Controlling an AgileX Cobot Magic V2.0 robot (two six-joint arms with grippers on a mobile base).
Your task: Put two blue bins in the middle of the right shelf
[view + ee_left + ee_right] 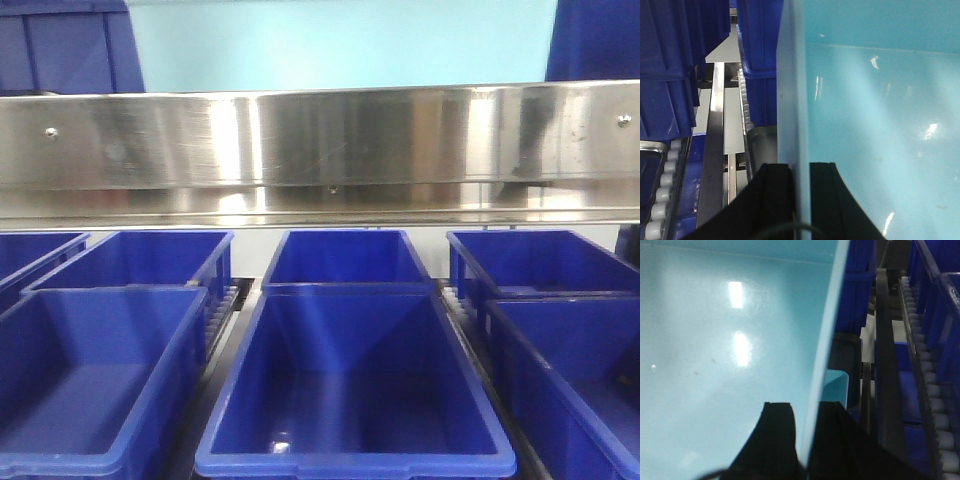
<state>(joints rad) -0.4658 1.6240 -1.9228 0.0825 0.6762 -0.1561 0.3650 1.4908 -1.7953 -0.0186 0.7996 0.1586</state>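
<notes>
A blue bin, pale blue in the wrist views, fills the right of the left wrist view (880,125) and the left of the right wrist view (730,350). My left gripper (800,172) is shut on its left wall, one black finger (777,190) outside and one inside. My right gripper (807,412) is shut on the opposite wall in the same way. Neither gripper shows in the front view. There, a pale blue surface (340,45) sits above the steel beam; I cannot tell whether it is the held bin.
A steel shelf beam (320,140) crosses the front view. Below it stand several dark blue bins, one in the middle (355,390), others left (95,370) and right (575,370). Roller tracks (662,200) (935,405) and more dark bins (760,50) (860,285) flank the held bin.
</notes>
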